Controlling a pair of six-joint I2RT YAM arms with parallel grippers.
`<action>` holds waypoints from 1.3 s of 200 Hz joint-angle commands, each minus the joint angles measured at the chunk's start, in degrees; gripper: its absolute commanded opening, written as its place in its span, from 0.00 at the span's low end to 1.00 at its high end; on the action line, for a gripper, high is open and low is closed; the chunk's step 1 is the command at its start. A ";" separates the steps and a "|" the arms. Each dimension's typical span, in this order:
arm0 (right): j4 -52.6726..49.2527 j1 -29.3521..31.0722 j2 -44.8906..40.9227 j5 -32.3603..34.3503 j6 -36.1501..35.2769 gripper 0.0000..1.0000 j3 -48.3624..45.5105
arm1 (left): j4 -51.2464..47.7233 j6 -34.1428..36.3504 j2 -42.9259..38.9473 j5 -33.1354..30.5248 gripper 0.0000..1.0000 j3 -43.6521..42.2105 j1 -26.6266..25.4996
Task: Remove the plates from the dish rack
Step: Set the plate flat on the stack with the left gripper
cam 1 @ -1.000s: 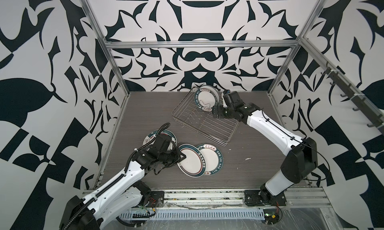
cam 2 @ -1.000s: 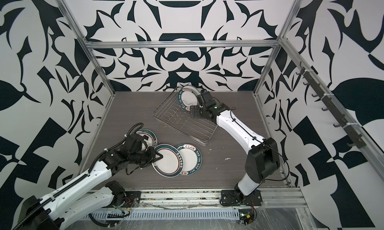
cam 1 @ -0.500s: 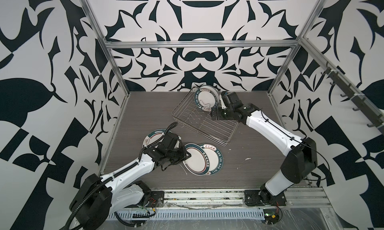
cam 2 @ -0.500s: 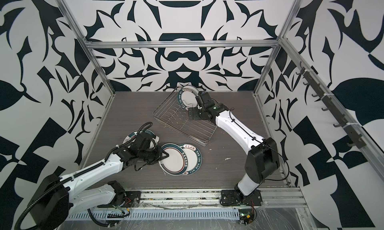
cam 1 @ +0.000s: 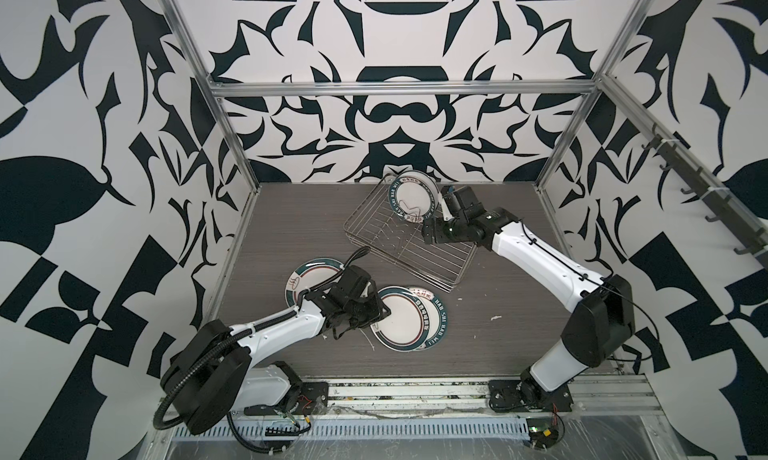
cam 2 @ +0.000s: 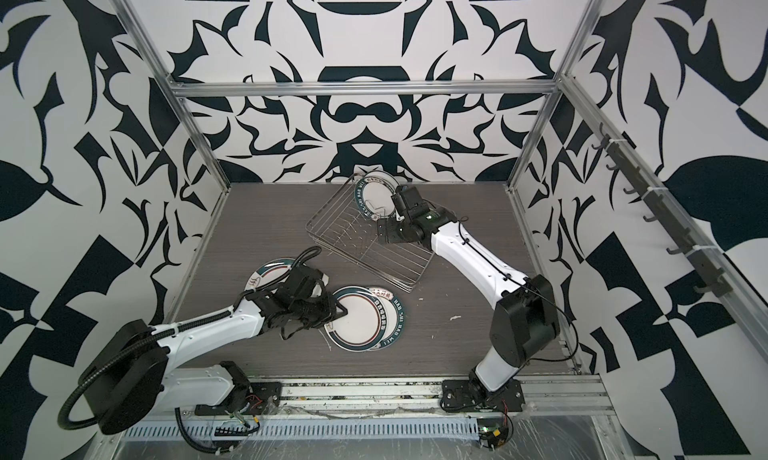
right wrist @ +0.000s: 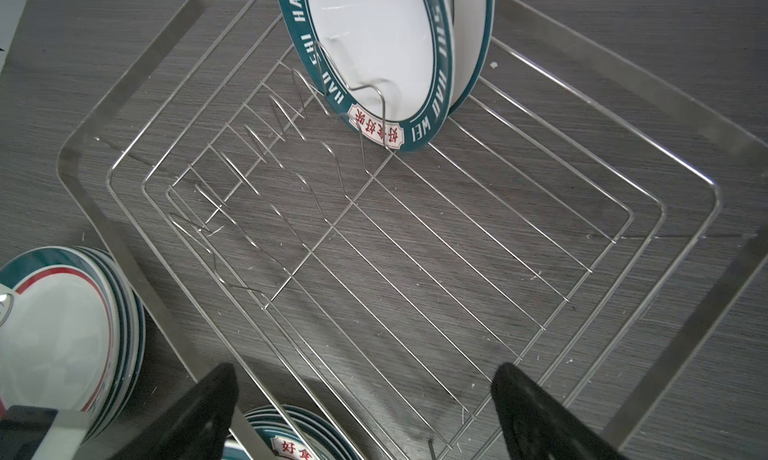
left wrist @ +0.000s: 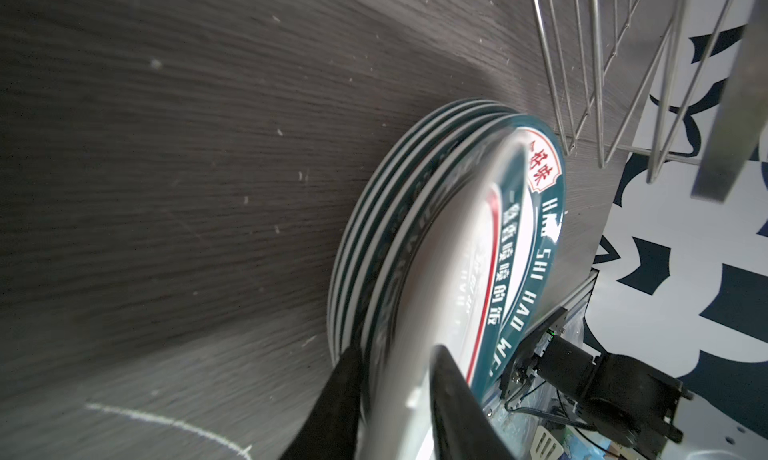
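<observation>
The dish rack [cam 1: 432, 259] [cam 2: 376, 257] [right wrist: 108, 238] sits at the back of the table. Two teal-rimmed plates [cam 1: 412, 195] [cam 2: 374, 196] [right wrist: 374, 55] stand upright in its far corner. My right gripper [cam 1: 432, 229] [cam 2: 384, 231] [right wrist: 365, 395] hovers open over the rack's bare grid, short of them. In front, a plain-centred plate [cam 1: 401, 319] [cam 2: 359, 321] [left wrist: 449, 271] lies offset on a stack of lettered plates [cam 1: 437, 317] [left wrist: 540, 238]. My left gripper [cam 1: 384, 312] [cam 2: 340, 312] [left wrist: 395, 375] straddles that plate's near rim, jaws slightly apart; the plate looks blurred.
Another stack of plates [cam 1: 311, 276] [cam 2: 270, 273] [right wrist: 54, 321] lies left of my left wrist. A white scrap [cam 1: 494, 317] lies on the table to the right. Frame posts [cam 1: 232, 146] and patterned walls close in the sides.
My left arm carried the plain-centred plate right and set it on the lettered stack, then loosened its jaws. My right gripper stayed open and shifted slightly over the rack.
</observation>
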 commanded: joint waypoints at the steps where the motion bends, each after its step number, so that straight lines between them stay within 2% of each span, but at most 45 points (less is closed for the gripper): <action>1: 0.49 0.22 -2.67 -0.39 -1.11 0.99 -0.21 | 0.19 -0.76 2.39 -1.48 0.37 2.42 -0.92; 57: 1.45 0.19 -3.63 -0.71 -1.71 0.99 -1.70 | -6.16 -1.27 5.09 -4.56 0.44 6.59 -2.53; 96: 1.71 0.23 -2.97 -1.33 -1.73 0.99 -1.62 | -10.35 -0.75 3.26 -6.78 0.44 8.52 -2.81; 126: 1.24 0.17 -2.86 -1.32 -2.01 0.99 -1.54 | -15.79 0.03 2.52 -9.83 0.49 11.72 -3.64; 207: -1.47 0.21 -5.20 1.20 -2.65 0.99 -2.76 | -22.66 0.31 6.72 -14.09 0.52 17.20 -5.61; 260: -2.03 0.20 -5.94 1.23 -3.09 1.00 -3.28 | -29.03 1.36 11.44 -18.02 0.54 23.80 -7.97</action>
